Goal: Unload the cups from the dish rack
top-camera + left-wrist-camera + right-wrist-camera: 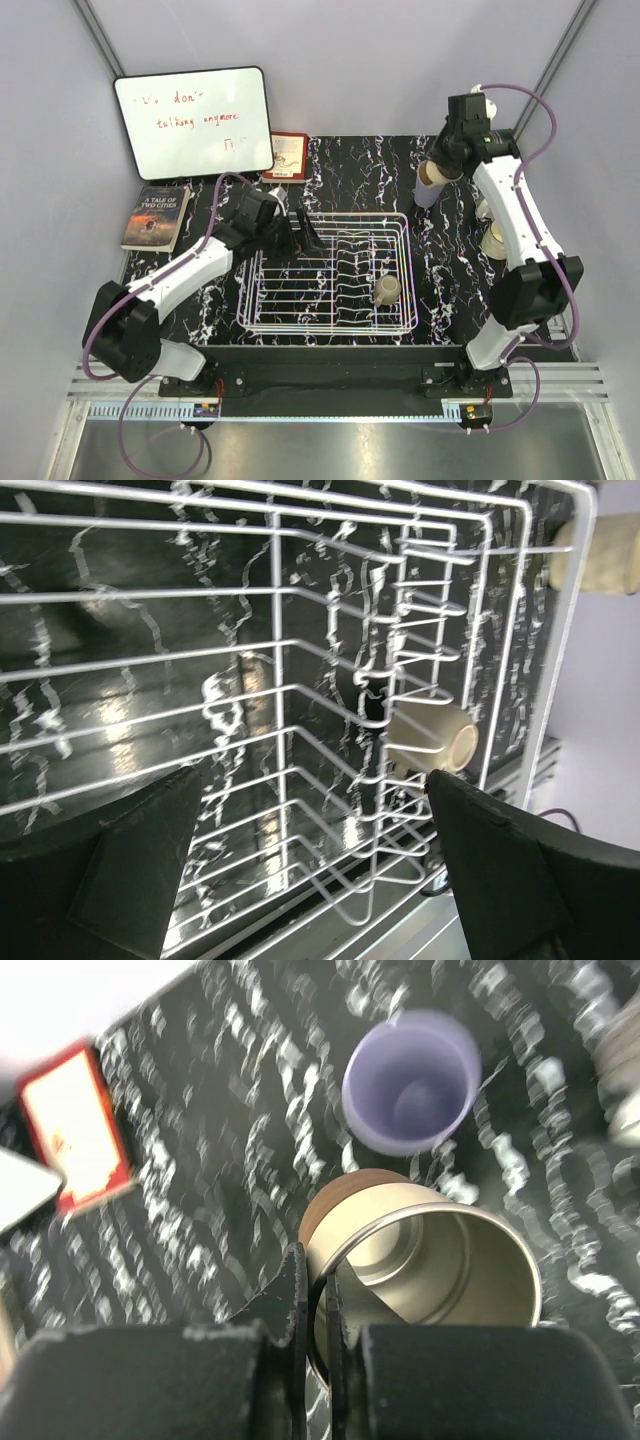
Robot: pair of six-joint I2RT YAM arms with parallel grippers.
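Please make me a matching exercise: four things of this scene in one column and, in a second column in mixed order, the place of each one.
Things
1. lavender cup
2. cream cup
3. tan cup
4. book

Places
A. pinched at its rim by the right gripper
B. just in front of the whiteboard, on the far left
C. inside the dish rack
D. upright on the table, outside the rack

Pairs: 1-D, 2-C, 3-A, 4-B
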